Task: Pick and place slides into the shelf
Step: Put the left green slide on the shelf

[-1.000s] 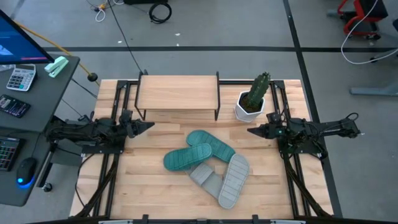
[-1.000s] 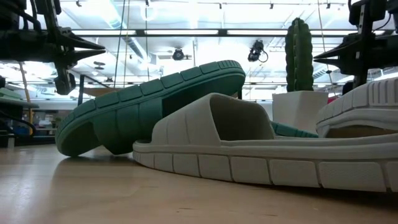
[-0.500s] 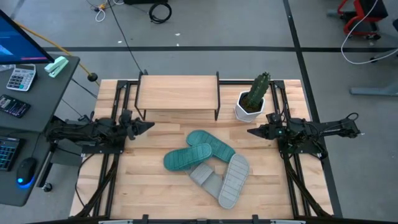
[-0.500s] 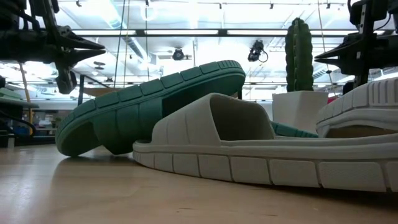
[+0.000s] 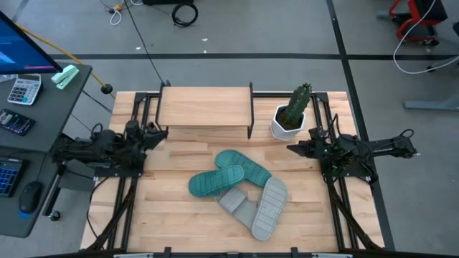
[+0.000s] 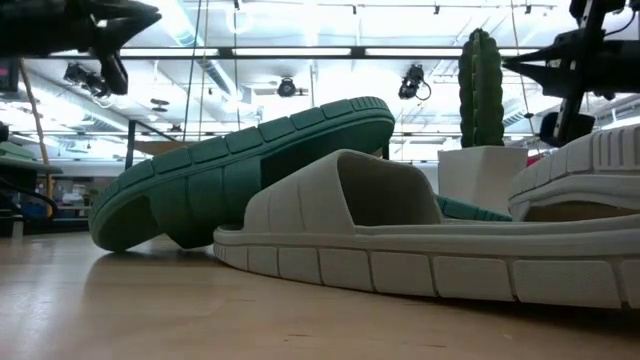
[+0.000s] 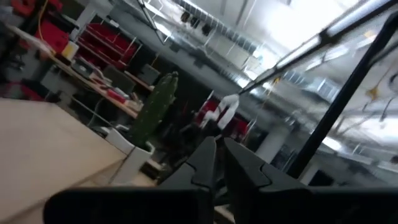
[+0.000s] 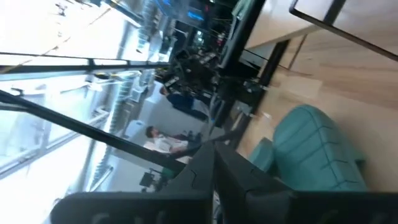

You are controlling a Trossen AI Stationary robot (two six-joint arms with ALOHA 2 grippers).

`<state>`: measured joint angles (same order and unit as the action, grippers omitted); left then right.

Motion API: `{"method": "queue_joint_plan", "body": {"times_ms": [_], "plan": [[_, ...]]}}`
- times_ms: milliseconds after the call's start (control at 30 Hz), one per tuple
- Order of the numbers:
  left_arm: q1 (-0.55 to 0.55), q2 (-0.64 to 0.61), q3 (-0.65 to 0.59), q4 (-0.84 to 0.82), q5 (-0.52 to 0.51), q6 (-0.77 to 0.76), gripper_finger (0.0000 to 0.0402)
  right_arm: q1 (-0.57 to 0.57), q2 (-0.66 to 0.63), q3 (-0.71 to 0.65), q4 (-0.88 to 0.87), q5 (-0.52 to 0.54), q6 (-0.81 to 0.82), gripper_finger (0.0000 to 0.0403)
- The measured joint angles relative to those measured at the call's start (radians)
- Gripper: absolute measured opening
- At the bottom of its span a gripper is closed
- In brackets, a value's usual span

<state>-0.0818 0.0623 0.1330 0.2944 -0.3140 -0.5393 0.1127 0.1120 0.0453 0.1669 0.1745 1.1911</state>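
Four slides lie in a heap at the table's middle. One teal slide lies flat; the second teal slide is sole up and leans on it. A grey slide sits strap up, and the other grey slide rests sole up across it. The shelf stands at the far edge with nothing on its plank. My left gripper hangs shut in the air left of the heap, seen shut in the left wrist view. My right gripper is shut, in the air right of the heap.
A potted cactus in a white pot stands at the shelf's right end, just beyond my right gripper. Bare tabletop lies to the near left of the heap. A desk with a calculator and a mouse stands left of the table.
My left gripper has risen, drawn back toward the table's left and far edges, and tipped its fingers upward. My right gripper has risen a little. The slides have not moved.
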Motion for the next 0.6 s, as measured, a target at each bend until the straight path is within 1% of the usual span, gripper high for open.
{"method": "queue_joint_plan", "body": {"times_ms": [100, 233, 400, 500, 600], "plan": [[0.0, 0.066, 0.051, 0.006, 0.0, 0.048, 0.0028, 0.0, 0.061, 0.067, 0.005, 0.0, -0.084, 0.0019], [0.0, 0.177, 0.099, -0.002, 0.0, 0.08, 0.003, 0.0, 0.2, 0.218, -0.016, 0.001, -0.261, 0.0019], [0.0, 0.321, 0.163, -0.002, 0.0, 0.108, 0.0036, 0.0, 0.393, 0.43, -0.126, -0.004, -0.438, 0.0019], [0.0, 0.402, 0.219, -0.001, 0.0, 0.178, 0.0035, 0.0, 0.49, 0.552, -0.201, -0.027, -0.532, 0.0019], [0.0, 0.474, 0.279, 0.002, 0.0, 0.26, 0.0034, 0.0, 0.563, 0.66, -0.285, -0.052, -0.588, 0.0019]]}}
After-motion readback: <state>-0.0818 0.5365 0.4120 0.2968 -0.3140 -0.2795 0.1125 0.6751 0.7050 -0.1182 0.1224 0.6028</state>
